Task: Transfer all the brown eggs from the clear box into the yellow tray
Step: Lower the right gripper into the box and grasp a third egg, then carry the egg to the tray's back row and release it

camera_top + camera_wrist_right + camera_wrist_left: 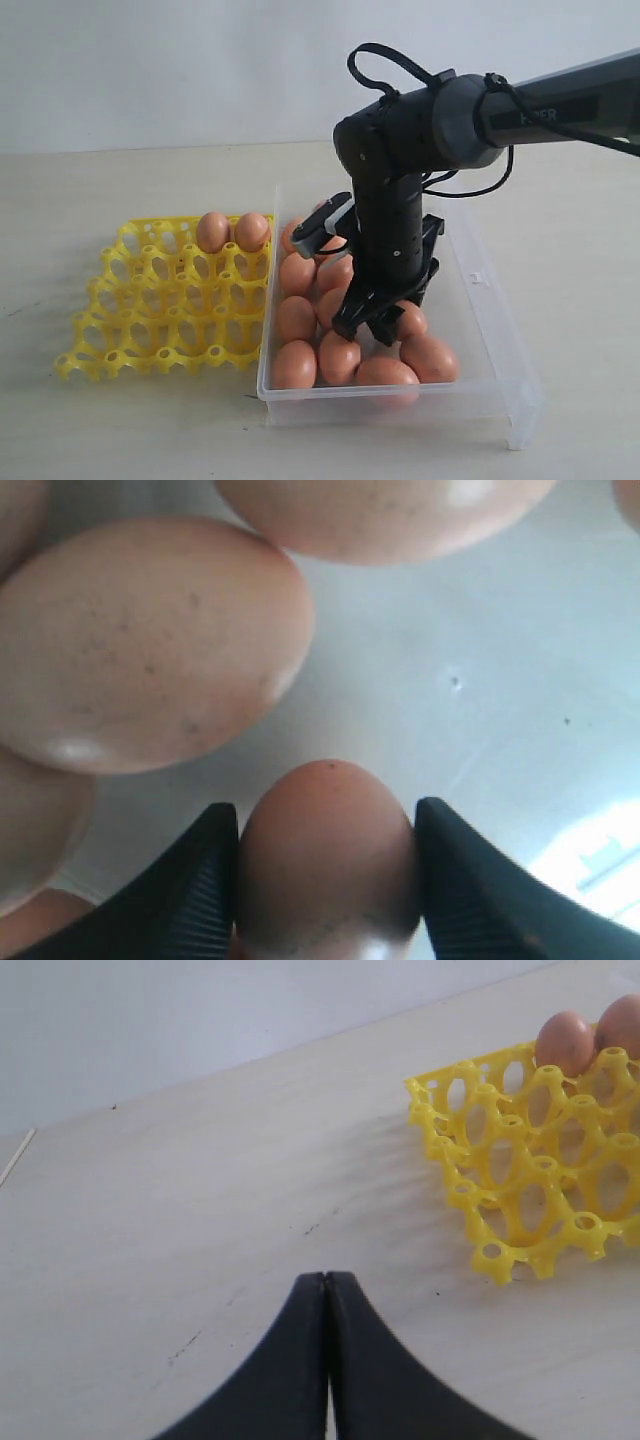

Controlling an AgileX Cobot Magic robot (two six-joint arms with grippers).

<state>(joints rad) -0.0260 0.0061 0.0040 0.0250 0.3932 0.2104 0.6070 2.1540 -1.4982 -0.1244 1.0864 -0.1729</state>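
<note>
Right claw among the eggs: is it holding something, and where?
Yes, the right claw pinches one brown egg by its two opposite sides, low inside the clear box.

Pale table point(100, 420), few dark specks. On it: yellow egg tray point(165, 300) at left, clear plastic box point(460, 300) just beside it, to the right.

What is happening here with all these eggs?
The right gripper is down in the clear box, its jaws against both sides of a brown egg. Two eggs stand in the yellow tray; the others lie in the box. The left gripper is shut, over the table near the tray.
</note>
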